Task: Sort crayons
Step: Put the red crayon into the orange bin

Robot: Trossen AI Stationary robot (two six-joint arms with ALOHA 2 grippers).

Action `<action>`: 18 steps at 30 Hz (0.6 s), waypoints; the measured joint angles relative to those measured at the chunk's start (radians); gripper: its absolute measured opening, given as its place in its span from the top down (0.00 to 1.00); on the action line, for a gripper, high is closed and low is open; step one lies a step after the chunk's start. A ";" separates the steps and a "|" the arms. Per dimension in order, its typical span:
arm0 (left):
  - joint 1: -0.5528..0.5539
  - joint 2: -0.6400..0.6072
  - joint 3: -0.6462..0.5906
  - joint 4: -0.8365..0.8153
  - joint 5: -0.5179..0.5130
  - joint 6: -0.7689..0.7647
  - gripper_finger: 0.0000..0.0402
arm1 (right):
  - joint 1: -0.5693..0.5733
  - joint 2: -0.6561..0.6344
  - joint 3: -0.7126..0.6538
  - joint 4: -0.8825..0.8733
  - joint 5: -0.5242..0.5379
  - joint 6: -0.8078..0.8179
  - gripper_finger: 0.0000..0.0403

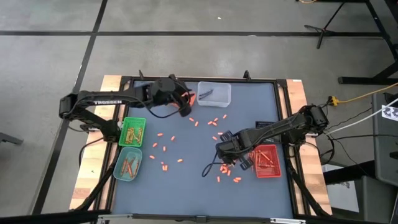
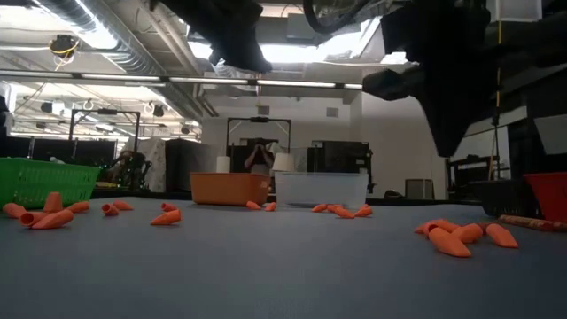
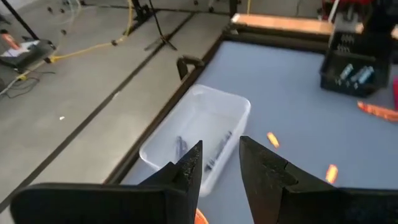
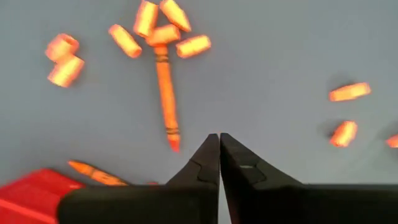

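two dark pincers are over the blue-grey worktop [image 1: 186,186]. the right pincer [image 4: 219,144] has its fingers pressed together with nothing between them, hovering just short of the tip of a long orange crayon [image 4: 165,90] near the worktop's right edge, beside the red plastic tray [image 1: 266,162]. short orange pencil-cap erasers [image 1: 165,149] lie scattered across the middle. the left pincer [image 3: 219,155] is slightly open and empty near the far edge, to the left of the clear plastic tray [image 3: 239,107] holding dark crayons [image 3: 180,147]. a green tray [image 1: 132,132] and a teal tray [image 1: 128,165] sit at the left edge.

Orange pencil-cap erasers scattered flat across table centre; crayons sorted in trays
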 joint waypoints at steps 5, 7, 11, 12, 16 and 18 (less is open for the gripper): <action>-0.046 0.000 0.000 -0.023 0.000 -0.001 0.77 | 0.001 0.000 0.000 -0.001 -0.062 0.098 0.85; -0.070 0.000 0.000 -0.032 0.000 -0.001 0.77 | 0.001 0.000 0.000 0.000 -0.065 0.126 0.79; -0.133 0.000 0.000 -0.070 0.001 -0.041 0.77 | 0.001 0.000 0.000 0.026 -0.065 0.147 0.69; -0.152 0.000 0.000 -0.082 0.001 -0.058 0.77 | 0.001 0.000 0.000 0.033 -0.066 0.147 0.68; -0.234 0.000 0.000 -0.124 0.000 -0.116 0.77 | 0.003 0.000 0.000 0.059 -0.092 0.147 0.65; -0.276 0.000 0.000 -0.133 0.001 -0.146 0.77 | 0.008 0.000 0.000 0.069 -0.107 0.151 0.65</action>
